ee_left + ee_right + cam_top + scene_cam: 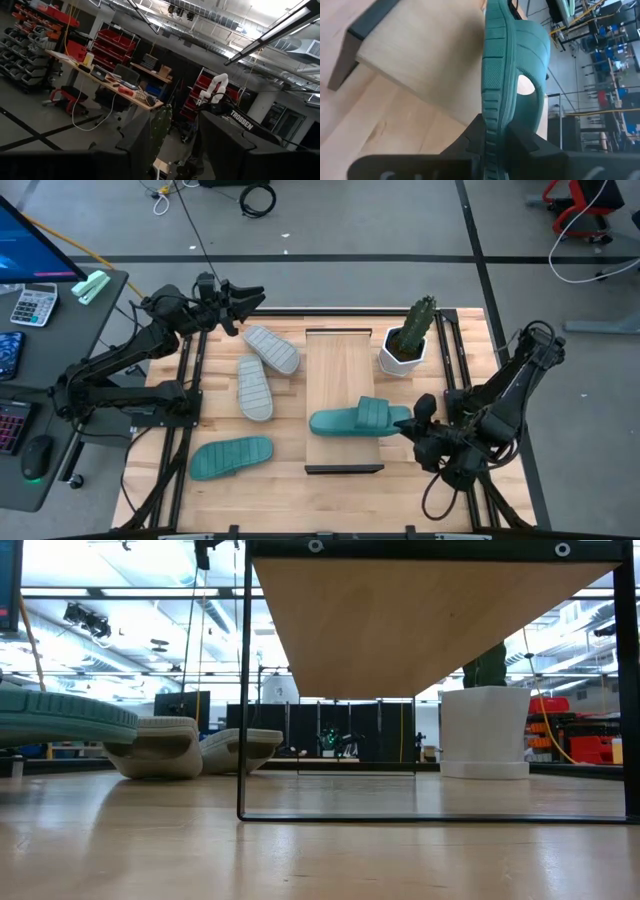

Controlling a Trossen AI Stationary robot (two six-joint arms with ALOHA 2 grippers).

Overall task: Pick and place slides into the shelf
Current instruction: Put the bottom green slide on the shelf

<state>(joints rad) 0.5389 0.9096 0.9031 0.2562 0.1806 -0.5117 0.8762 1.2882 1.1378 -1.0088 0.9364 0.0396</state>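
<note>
While the right claw [412, 423] grips the toe edge of a teal slide [355, 420], the slide's long axis lies across the shelf [338, 380], over its near end.

The left claw [240, 302] waits half open beyond the shelf, well apart.

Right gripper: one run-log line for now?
right gripper shut on teal slide | over shelf | left gripper raised, idle

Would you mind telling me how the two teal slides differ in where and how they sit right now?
One teal slide lies across the shelf, strap up, its end gripped by the right claw. The other teal slide lies on the tabletop beside the shelf, ribbed sole up, with no claw on it. Both share the same teal colour and look alike in shape.
</note>
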